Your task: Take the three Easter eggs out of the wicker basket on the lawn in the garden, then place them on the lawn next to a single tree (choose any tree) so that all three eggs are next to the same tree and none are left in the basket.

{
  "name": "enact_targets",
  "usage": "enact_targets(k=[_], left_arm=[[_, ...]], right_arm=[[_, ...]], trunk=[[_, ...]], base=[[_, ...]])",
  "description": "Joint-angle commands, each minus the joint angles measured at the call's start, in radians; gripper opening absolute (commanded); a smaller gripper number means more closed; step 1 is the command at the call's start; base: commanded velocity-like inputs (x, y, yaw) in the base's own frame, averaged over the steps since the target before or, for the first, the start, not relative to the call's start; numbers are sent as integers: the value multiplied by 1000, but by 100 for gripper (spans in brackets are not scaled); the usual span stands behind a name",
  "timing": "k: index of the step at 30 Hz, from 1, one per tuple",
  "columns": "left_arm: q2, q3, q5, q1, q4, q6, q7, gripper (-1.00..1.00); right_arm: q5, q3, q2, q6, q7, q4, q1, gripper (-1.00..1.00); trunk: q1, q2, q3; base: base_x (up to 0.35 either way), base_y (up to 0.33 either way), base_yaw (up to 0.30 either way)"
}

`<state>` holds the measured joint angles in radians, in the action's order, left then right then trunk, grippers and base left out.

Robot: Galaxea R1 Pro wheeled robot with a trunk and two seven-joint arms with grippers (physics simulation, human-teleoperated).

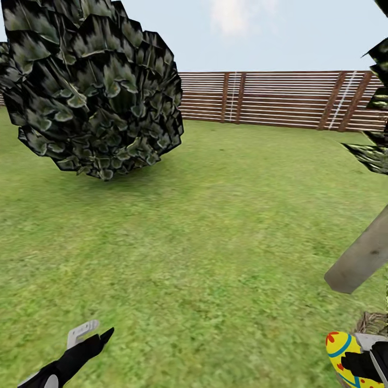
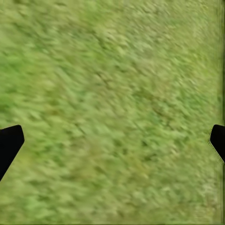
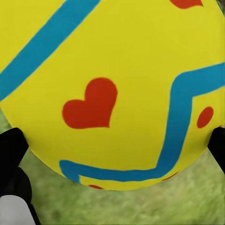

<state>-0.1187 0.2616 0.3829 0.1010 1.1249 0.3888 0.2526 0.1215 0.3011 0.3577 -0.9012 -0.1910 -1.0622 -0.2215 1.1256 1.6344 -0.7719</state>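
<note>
While you look out from the head camera, your left gripper (image 1: 92, 333) sits at the near left, low over the bright green mottled lawn (image 1: 215, 226): a black arm ending in one pale grey finger and one black finger (image 1: 105, 335), spread apart with nothing between them. From the left wrist, the two black fingertips (image 2: 9, 143) stand at opposite edges of the picture with only blurred grass (image 2: 112, 103) between them, so that gripper is open and empty.

Far left, a rounded mass of dark flat leaf cards flecked with whitish green (image 1: 91, 86) hangs over the grass; you cannot see its trunk. Behind it, across the far side of the lawn, runs the brown horizontal-slat wooden fence (image 1: 280, 99) under a pale blue sky.

At the right, a smooth pale grey-brown tree trunk (image 1: 358, 258) leans in from the edge, with more dark leaves (image 1: 377, 129) above it. Just near of the trunk, a patch of brown wicker weave (image 1: 373, 322) shows at the right edge.

At the near right corner, your right gripper (image 1: 362, 360) is clamped on a yellow Easter egg painted with blue bands and red marks (image 1: 340, 353), held above the grass close to the trunk. From the right wrist, the egg (image 3: 112, 89) shows a red heart and blue zigzag, with a black fingertip (image 3: 11, 150) pressed against each side.
</note>
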Motion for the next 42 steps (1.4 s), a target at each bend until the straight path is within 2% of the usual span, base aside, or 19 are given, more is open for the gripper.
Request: enact_targets(k=[1,17,30,42], left_arm=[[0,2,8,0,1,9,3,100],[-2,2,10,0,1,10,4,100],[-3,2,9,0,1,10,4,100],[-1,2,8,0,1,10,3,100]], right_arm=[[10,1,0,-4,-10,-1,-1,-100],[9,1,0,-4,-10,-1,-1,-100],[9,2,1,-4,-10,-1,-1,-100],[6,3,1,5,-10,-17,-1,-100]], trunk=[[1,0,-1],[1,0,-1],[1,0,-1],[1,0,-1]], base=[[342,8,-284],[340,37,-250],[274,235,-73],[325,140,-1]])
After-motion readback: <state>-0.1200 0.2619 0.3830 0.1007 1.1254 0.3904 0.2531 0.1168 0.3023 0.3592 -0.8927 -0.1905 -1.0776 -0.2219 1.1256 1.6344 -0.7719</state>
